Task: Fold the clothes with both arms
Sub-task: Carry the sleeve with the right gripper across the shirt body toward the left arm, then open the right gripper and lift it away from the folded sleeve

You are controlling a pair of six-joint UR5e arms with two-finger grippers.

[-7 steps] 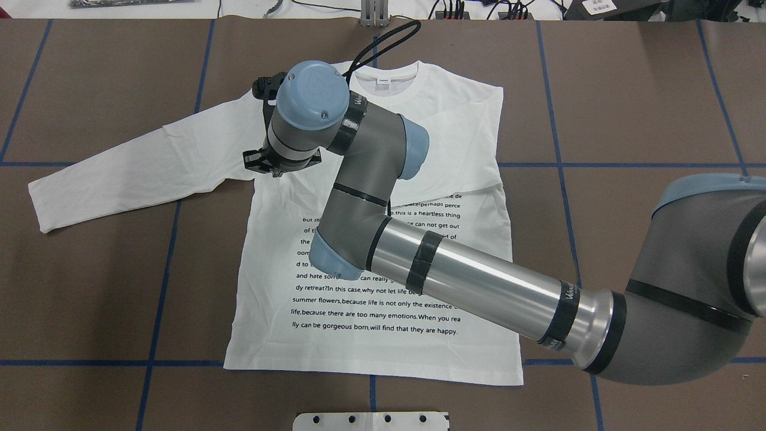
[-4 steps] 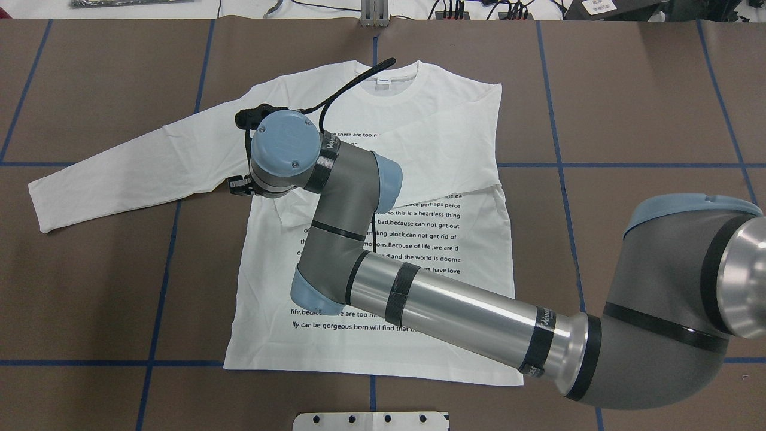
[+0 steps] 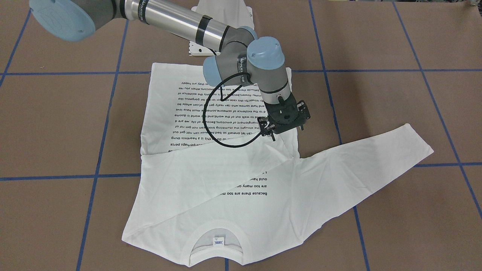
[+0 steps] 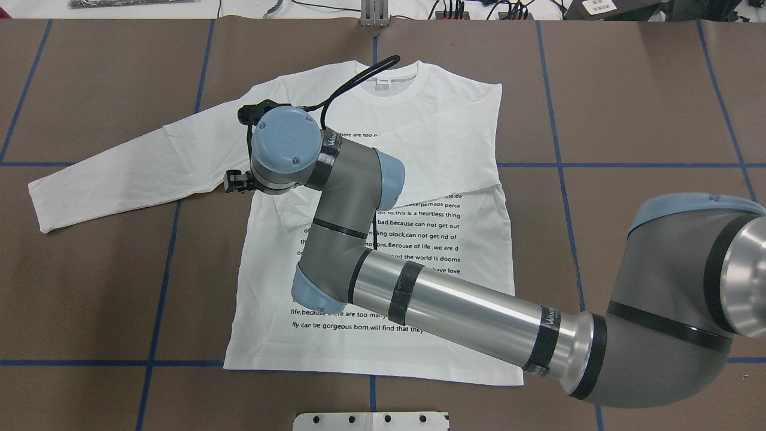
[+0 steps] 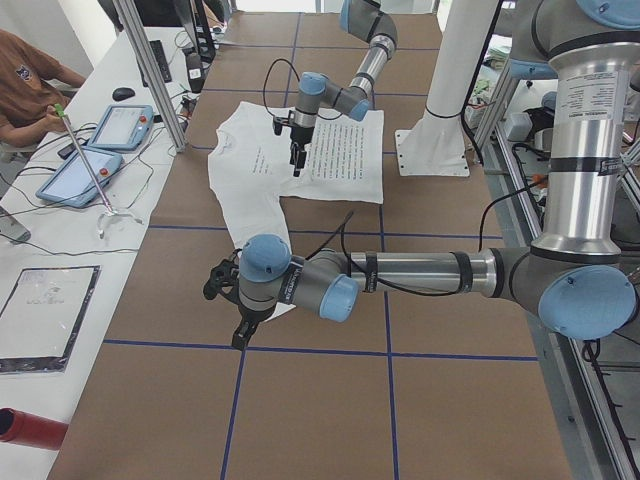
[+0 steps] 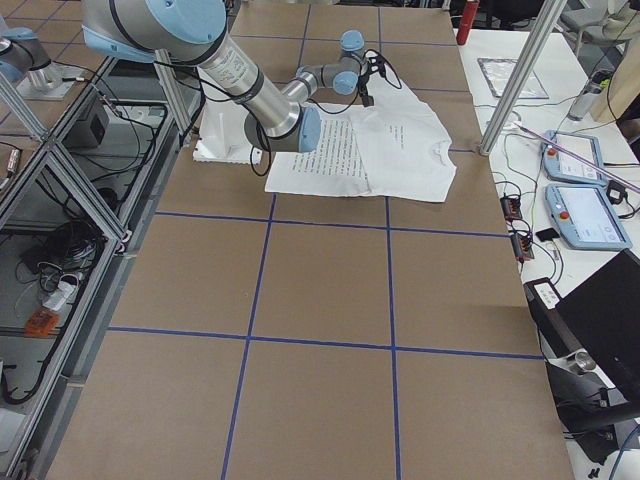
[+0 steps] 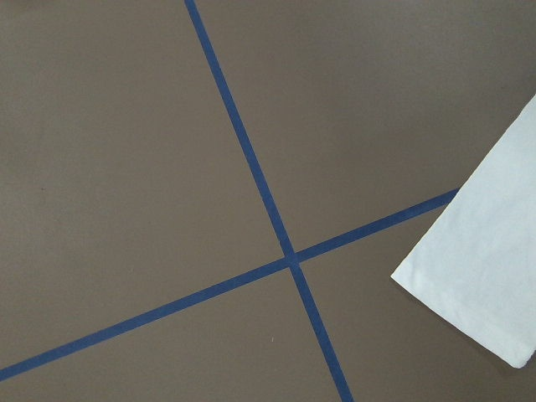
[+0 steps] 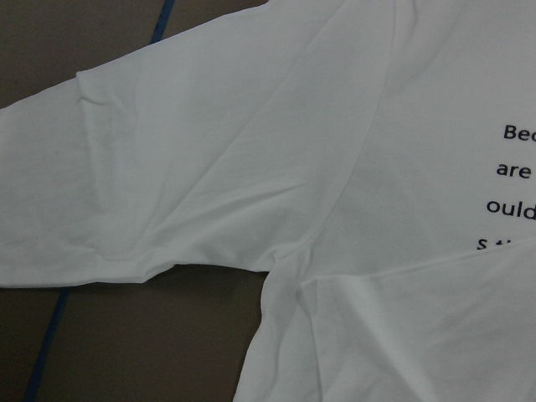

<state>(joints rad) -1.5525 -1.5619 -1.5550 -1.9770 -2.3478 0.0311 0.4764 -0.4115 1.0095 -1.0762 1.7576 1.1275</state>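
While your right arm (image 4: 455, 305) reached across the brown table (image 4: 628, 90), the white shirt (image 4: 455, 126) lay flat, printed side up, with its collar (image 3: 217, 227) on the side away from the robot. One sleeve (image 3: 211, 165) lay folded slantwise across the chest and covered part of the black lettering (image 4: 428, 236). The other sleeve (image 4: 119, 167) lay stretched out straight toward the robot's left.

There was your right gripper (image 3: 284, 130), pointing down and poised over the shirt's armpit on that outstretched side! The front view showed its black body and its fingertips spread apart. Its wrist camera looked straight down on the armpit seam and smooth cloth, with no finger in sight.

Over at the table's left end, your left gripper (image 5: 228, 300) hung high near the sleeve's cuff (image 7: 477, 276). Only the side view caught it, so you couldn't tell its fingers' state. Its wrist camera showed the cuff's corner lying on the table just beside a crossing of blue tape lines (image 7: 289, 255), touching one line.

A person (image 5: 30, 70) sat at the side desk beyond the table.
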